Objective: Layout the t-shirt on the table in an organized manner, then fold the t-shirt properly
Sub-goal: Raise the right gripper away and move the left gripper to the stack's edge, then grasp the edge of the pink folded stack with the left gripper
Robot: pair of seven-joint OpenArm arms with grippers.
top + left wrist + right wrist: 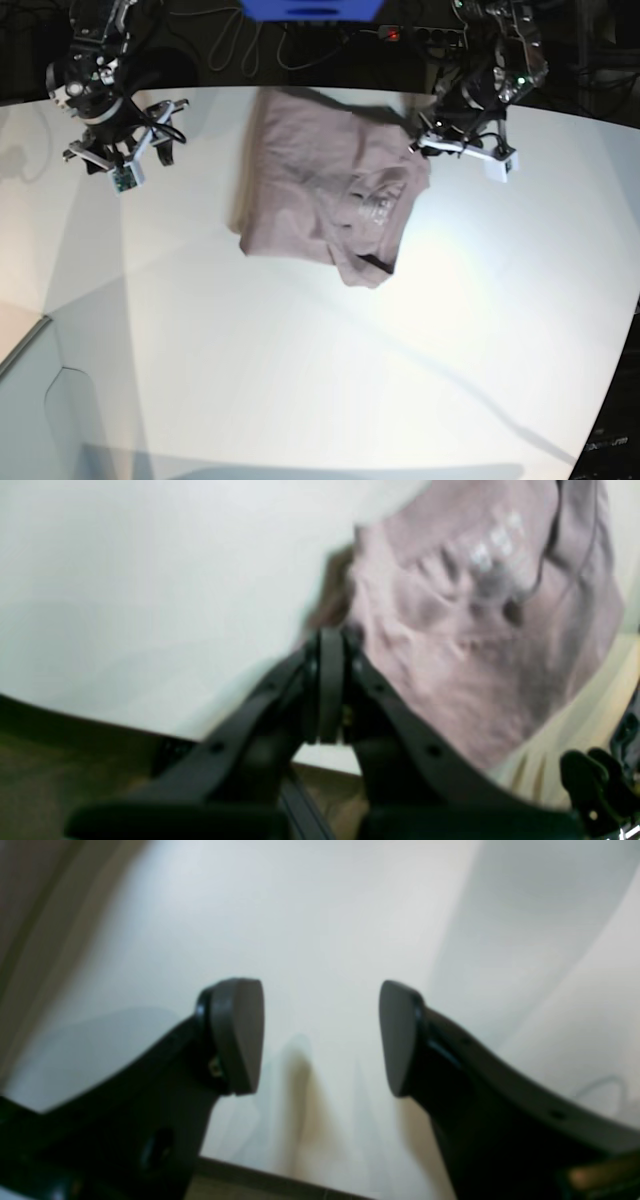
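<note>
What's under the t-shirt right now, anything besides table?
Only the white table shows around the t-shirt, which lies crumpled with layers folded over. Whatever sits beneath the fabric is covered. The left gripper is shut at its edge.

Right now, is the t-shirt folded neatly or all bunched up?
Bunched up. The t-shirt lies wrinkled in a lopsided heap on the table, its edges doubled over unevenly.

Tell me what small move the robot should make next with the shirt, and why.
Probably draw the left gripper, jaws shut at the edge of the t-shirt, outward to spread that side. The shirt lies bunched and partly folded over on the table, while the right gripper hangs open over bare tabletop.
</note>
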